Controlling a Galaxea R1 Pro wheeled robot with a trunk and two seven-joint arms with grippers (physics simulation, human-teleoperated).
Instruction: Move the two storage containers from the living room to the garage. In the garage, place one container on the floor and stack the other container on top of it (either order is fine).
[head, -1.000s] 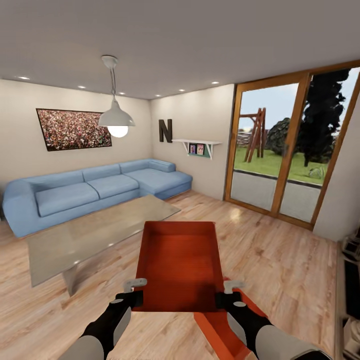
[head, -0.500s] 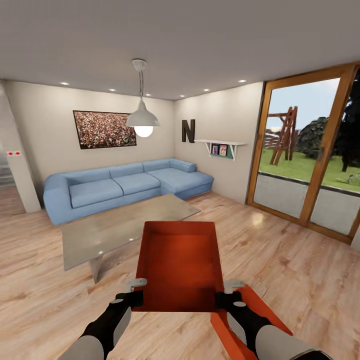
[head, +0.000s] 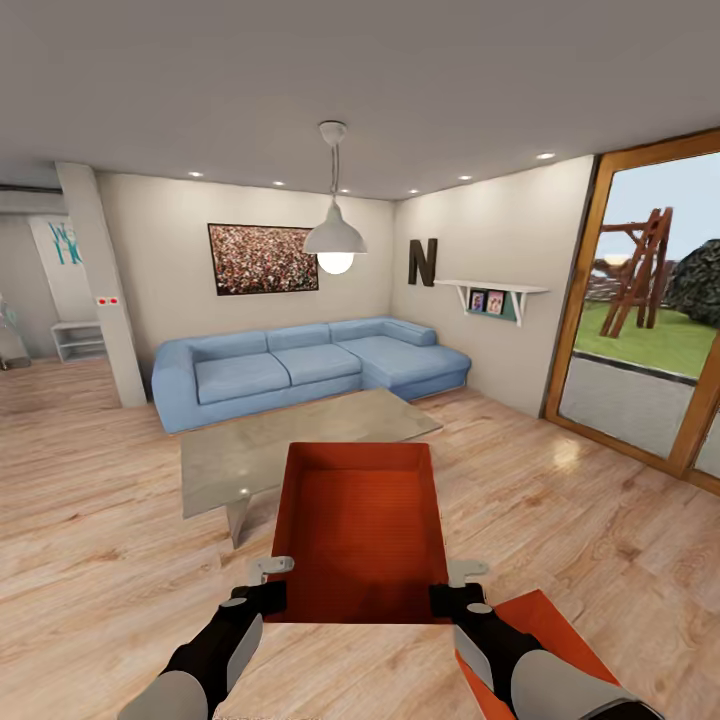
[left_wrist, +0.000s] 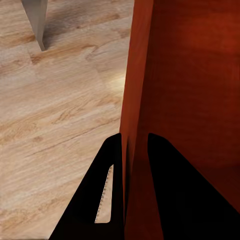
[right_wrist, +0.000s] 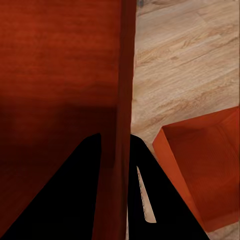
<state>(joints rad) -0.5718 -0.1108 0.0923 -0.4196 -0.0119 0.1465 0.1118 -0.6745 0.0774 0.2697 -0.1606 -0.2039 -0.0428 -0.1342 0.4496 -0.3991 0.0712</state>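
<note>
I hold one red-orange storage container (head: 360, 525) level in front of me, above the living room's wood-plank floor. My left gripper (head: 272, 585) is shut on its left wall (left_wrist: 131, 100), and my right gripper (head: 455, 587) is shut on its right wall (right_wrist: 125, 90). The second storage container (head: 535, 640) lies on the planks at my lower right, also seen past the right gripper (right_wrist: 205, 165). The garage is out of view.
A low grey coffee table (head: 300, 450) stands just beyond the held bin. Behind it is a blue corner sofa (head: 300, 370) under a pendant lamp (head: 335, 240). A glass door (head: 640, 330) is on the right. A pillar (head: 100, 290) and an opening lie at left.
The whole view has swung to the left: sofa, table and glass door slid rightward, and a pillar with an opening came into sight. Both grippers keep the same hold on the bin.
</note>
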